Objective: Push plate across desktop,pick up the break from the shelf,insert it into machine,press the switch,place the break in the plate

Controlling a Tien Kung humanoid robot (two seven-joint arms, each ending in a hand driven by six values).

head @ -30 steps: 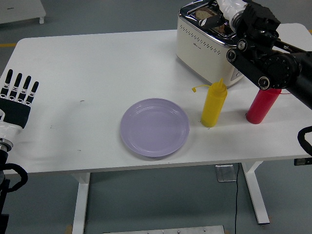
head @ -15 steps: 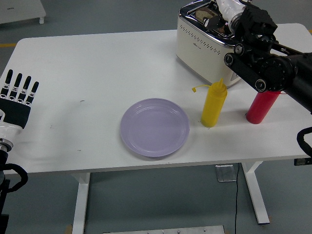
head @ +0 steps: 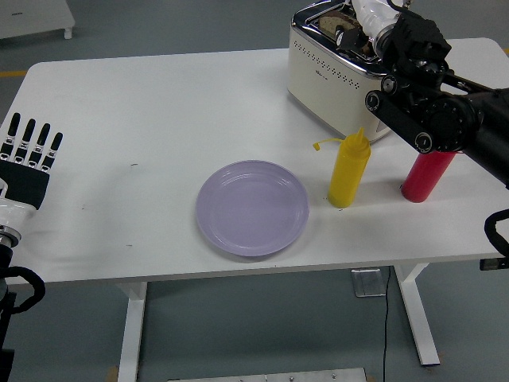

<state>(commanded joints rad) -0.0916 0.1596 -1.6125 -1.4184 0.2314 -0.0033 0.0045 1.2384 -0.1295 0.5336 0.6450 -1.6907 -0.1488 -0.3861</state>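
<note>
Sitting at the desk's (head: pixel 119 119) one o'clock corner, the toaster (head: pixel 338 76) holds a slice of bread (head: pixel 338 26) in its top slot — the right hand (head: pixel 374 20) is over it, its grip hidden. Just beside, a yellow bottle (head: pixel 350 169) and a red bottle (head: pixel 427 175), partly behind the arm. An empty purple plate (head: pixel 252 208) lies at six. At nine, the left hand (head: pixel 30 159) rests, fingers extended, released.

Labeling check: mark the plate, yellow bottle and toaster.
plate (head: pixel 252 208), head view, centre of the dish.
yellow bottle (head: pixel 348 175), head view, middle of the body.
toaster (head: pixel 326 76), head view, cream front wall.
</note>
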